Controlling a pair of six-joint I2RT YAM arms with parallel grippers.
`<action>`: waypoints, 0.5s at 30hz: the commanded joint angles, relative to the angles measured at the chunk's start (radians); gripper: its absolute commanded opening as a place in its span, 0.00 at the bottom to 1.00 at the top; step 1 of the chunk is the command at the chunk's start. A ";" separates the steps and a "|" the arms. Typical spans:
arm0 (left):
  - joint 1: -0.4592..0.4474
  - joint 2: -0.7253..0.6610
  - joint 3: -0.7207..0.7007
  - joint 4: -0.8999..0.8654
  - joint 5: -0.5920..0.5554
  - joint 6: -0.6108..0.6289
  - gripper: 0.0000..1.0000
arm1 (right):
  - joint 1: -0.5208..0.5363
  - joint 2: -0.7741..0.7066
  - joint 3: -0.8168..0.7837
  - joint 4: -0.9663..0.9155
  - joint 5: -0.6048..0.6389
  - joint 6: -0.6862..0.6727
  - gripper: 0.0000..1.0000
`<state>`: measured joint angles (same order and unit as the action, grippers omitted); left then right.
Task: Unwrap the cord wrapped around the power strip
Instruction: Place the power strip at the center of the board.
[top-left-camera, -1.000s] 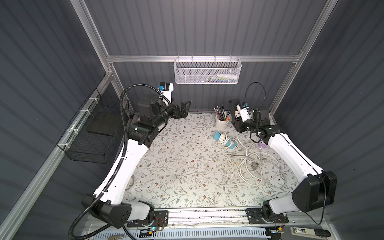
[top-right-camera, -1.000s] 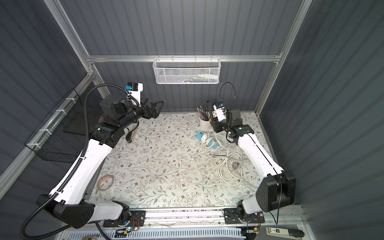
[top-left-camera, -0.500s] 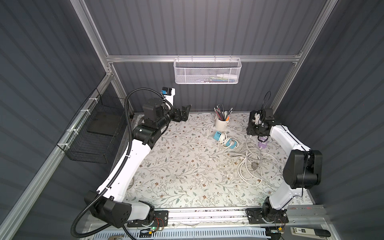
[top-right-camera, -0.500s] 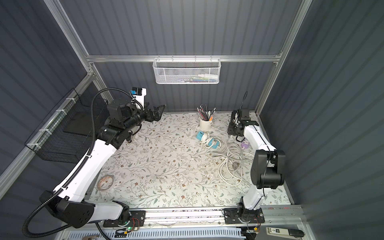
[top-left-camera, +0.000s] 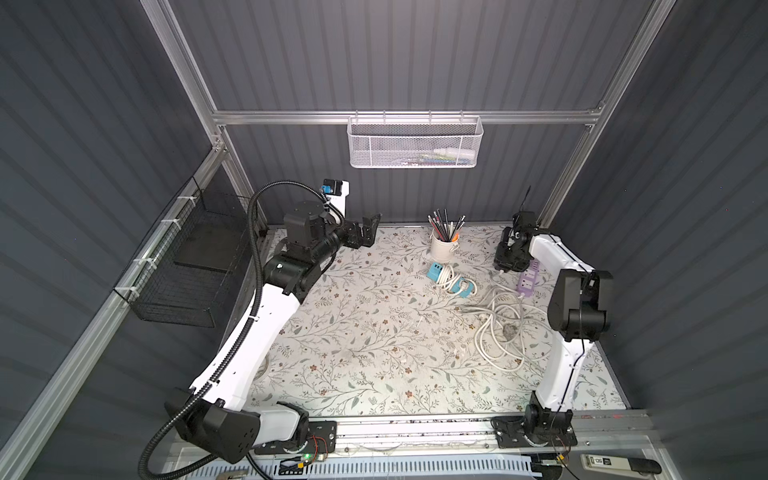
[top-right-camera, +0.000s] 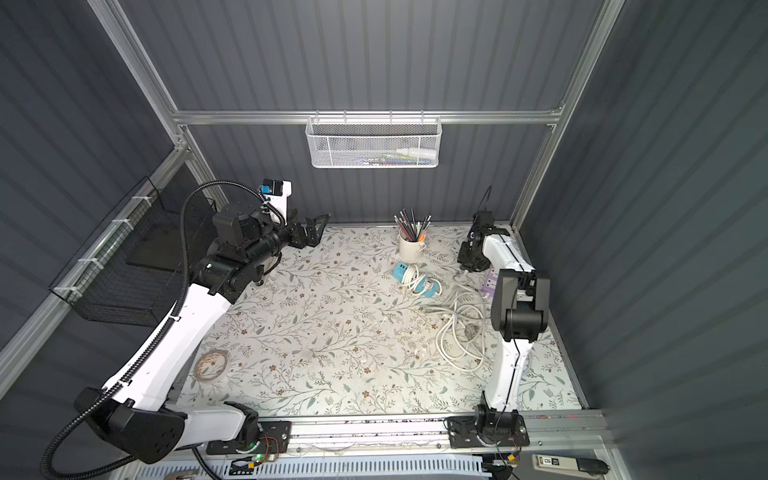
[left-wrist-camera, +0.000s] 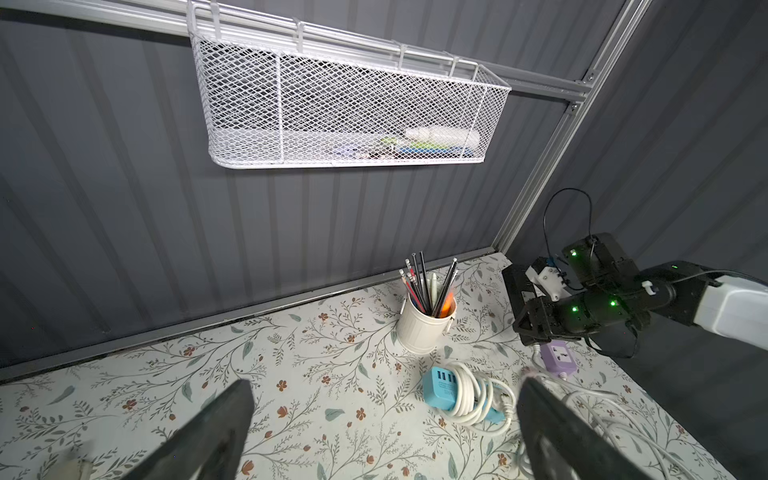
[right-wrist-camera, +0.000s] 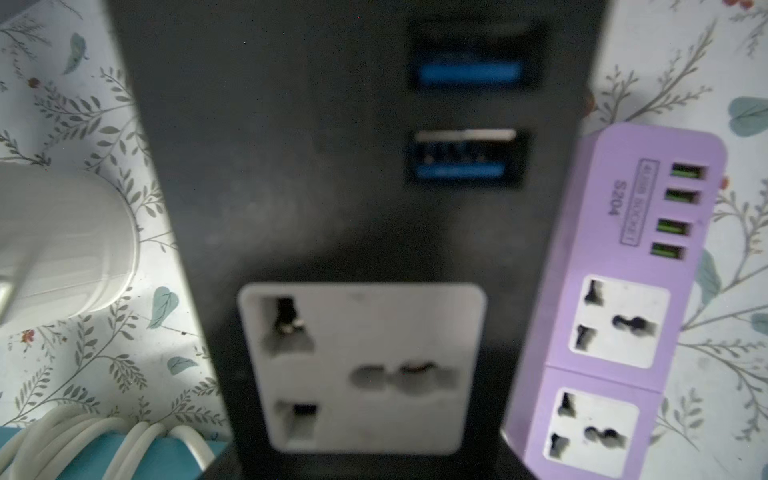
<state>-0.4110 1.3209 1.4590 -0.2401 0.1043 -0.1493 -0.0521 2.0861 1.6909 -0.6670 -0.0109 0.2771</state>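
One black power strip grasped in the right gripper, near the pencil cup, purple strip beside, left gripper released wide, well apart from the cup

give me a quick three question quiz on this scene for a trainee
1. True or false: the cord is wound around the blue strip.
2. The left gripper is: A) open B) shut on the cord C) shut on the cup.
3. What does the right gripper hold above the table?

Key: 1 true. 2 A. 3 a black strip, which fills the right wrist view.
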 joint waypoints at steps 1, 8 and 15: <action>0.003 -0.027 -0.020 0.008 0.007 0.004 1.00 | -0.008 0.010 0.026 -0.058 0.041 0.013 0.00; 0.003 -0.032 -0.032 0.016 0.019 0.001 1.00 | -0.015 0.053 0.046 -0.091 0.040 0.001 0.00; 0.003 -0.037 -0.036 0.017 0.031 -0.005 1.00 | -0.022 0.136 0.119 -0.120 0.012 0.009 0.00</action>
<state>-0.4110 1.3125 1.4284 -0.2386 0.1143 -0.1501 -0.0666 2.2002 1.7721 -0.7612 0.0048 0.2810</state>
